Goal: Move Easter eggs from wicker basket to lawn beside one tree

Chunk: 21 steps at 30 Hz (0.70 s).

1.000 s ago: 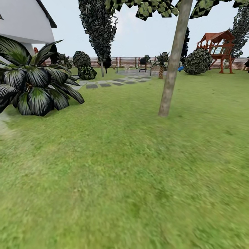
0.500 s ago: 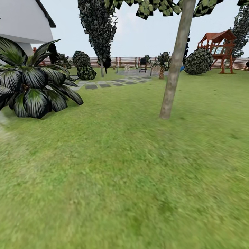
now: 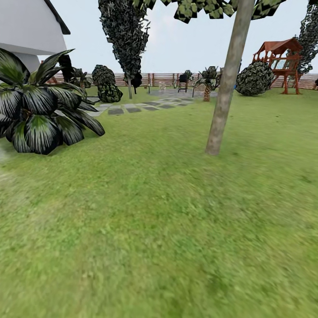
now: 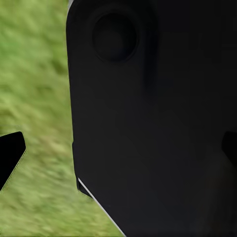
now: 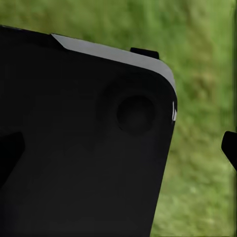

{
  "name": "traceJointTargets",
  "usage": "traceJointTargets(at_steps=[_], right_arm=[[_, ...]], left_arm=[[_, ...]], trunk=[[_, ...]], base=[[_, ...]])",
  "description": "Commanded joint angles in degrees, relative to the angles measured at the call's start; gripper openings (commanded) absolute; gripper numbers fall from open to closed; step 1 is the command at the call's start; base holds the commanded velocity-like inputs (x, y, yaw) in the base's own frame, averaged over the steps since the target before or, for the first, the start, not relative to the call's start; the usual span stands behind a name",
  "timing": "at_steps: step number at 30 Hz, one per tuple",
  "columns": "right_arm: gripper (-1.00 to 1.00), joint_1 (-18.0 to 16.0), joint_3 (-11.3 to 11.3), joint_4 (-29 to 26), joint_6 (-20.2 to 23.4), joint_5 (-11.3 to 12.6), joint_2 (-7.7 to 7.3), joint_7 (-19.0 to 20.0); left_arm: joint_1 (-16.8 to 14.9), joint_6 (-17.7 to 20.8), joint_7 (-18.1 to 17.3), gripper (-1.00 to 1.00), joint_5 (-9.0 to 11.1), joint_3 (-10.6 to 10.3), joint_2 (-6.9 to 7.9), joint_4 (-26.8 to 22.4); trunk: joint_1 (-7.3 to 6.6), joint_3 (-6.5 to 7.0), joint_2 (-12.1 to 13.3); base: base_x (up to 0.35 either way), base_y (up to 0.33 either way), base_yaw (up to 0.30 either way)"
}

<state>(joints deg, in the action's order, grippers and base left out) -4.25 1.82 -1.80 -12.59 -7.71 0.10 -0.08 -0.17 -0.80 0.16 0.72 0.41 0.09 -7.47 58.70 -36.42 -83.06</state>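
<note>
Two grippers hang low beside the robot's own body. The left gripper (image 4: 118, 153) has its dark fingertips (image 4: 10, 158) wide apart with nothing between them, so it is spread and empty. The right gripper (image 5: 118, 150) looks the same: its fingertips (image 5: 230, 148) stand far from each other and hold nothing. Just behind each gripper there is a large black rounded panel of the robot (image 4: 158, 118), and beyond it is the mottled green grass of the lawn (image 4: 39, 98).

Well ahead of both grippers, and a little toward the right gripper's side, stands the tree with a straight pale grey-tan trunk (image 3: 227, 79), with open grass all around its foot. On the left gripper's side, near but not close, grows a low plant with broad dark striped leaves (image 3: 39, 110), and behind it is a white house (image 3: 26, 26). Far beyond are flat grey stepping stones (image 3: 132, 108), a brown slatted fence (image 3: 163, 79) and a red wooden play tower (image 3: 282, 62).

I cannot tell from here where the brown wicker basket and the yellow Easter eggs are.

I judge the robot is travelling over the lawn with empty hands, so the step in hand is to reach the basket. The next move calls for turning the base until the basket comes before the grippers.
</note>
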Motion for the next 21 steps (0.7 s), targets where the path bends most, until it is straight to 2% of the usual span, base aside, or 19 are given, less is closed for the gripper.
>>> traceJointTargets(at_steps=[1, 21], right_arm=[[1.0, -0.02, 0.13, 0.04, -0.15, -0.21, -0.01, -0.01], [1.0, -0.04, 0.11, 0.04, -0.06, -0.14, -0.01, 0.0]], left_arm=[[-0.03, -0.08, 0.02, 1.0, 0.08, 0.03, 0.0, 0.0], [-0.01, -0.08, 0.02, 1.0, 0.08, 0.03, 0.0, 0.0]], trunk=[[0.03, -0.05, -0.02], [0.03, -0.05, -0.02]], base=[[0.339, 0.0, 0.0], [0.339, 0.0, 0.0]])
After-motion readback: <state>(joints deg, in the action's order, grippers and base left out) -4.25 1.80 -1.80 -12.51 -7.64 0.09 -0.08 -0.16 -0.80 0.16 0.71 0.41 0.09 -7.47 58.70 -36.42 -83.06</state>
